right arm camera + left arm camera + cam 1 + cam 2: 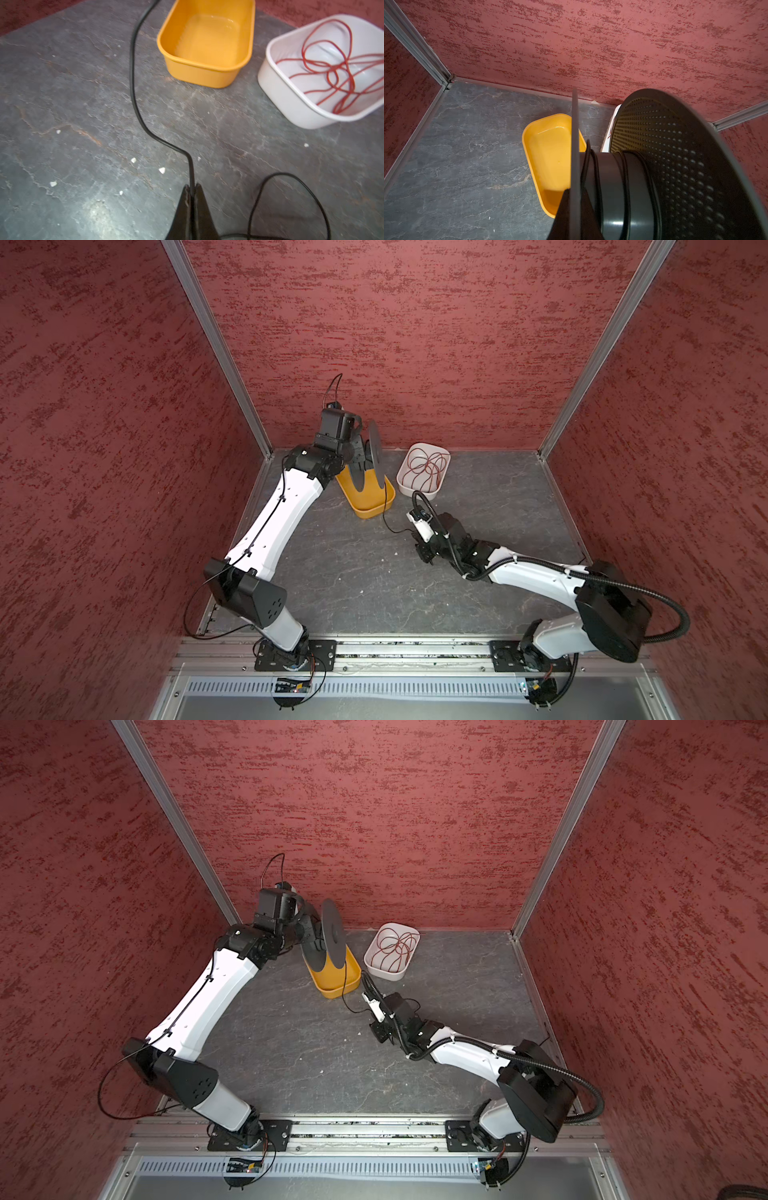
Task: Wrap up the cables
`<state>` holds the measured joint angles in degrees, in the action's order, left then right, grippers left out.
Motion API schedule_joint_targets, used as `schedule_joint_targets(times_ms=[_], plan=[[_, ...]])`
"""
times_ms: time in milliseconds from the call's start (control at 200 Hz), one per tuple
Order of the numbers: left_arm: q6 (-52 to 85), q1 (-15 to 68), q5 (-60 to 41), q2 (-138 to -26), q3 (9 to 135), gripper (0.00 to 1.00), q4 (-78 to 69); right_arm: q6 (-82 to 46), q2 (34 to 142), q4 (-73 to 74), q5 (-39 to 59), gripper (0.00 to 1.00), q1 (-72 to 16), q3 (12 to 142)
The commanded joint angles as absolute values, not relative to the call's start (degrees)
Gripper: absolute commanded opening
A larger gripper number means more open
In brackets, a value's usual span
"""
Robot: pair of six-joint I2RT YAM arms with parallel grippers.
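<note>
Right gripper (192, 187): jaws pinched together on the black wire (133, 83), low over the table (72, 124). From the tips the wire leads straight ahead, S-bends slack, passes just beside the yellow tray (199, 76) and climbs to the spool (374, 452).

Left gripper (574, 192): clamped on the thin edge of one spool flange. It holds the spool above the yellow tray, flanges upright, hub axis roughly level. Left wrist view shows a few loose turns on the hub.

Behind the right gripper the tail lies looped on the table, and the right arm is nearer to it. Wire is thin, matte black, limp, kinked.

Likely next: feed slack to the hub, so the wire has to line up with the gap between flanges. White tray (280, 89) with red wire (332, 68) sits apart.
</note>
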<state>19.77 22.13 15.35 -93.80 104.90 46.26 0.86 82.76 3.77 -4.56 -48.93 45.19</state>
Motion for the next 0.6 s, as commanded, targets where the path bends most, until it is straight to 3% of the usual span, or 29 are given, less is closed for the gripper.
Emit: schedule_joint_targets(times_ms=[0,356,596], plan=[[20.6,21.9,19.0,-95.6,107.6,0.00,41.2,2.8,82.0,8.4,-7.8,0.00,-52.4,47.2],[19.1,23.6,24.7,-100.6,105.2,0.00,39.2,3.9,78.7,8.1,-8.2,0.00,-57.5,52.3],[17.2,25.5,28.6,-101.3,101.9,0.00,39.6,3.7,72.8,7.8,-14.3,0.00,-57.4,54.6]])
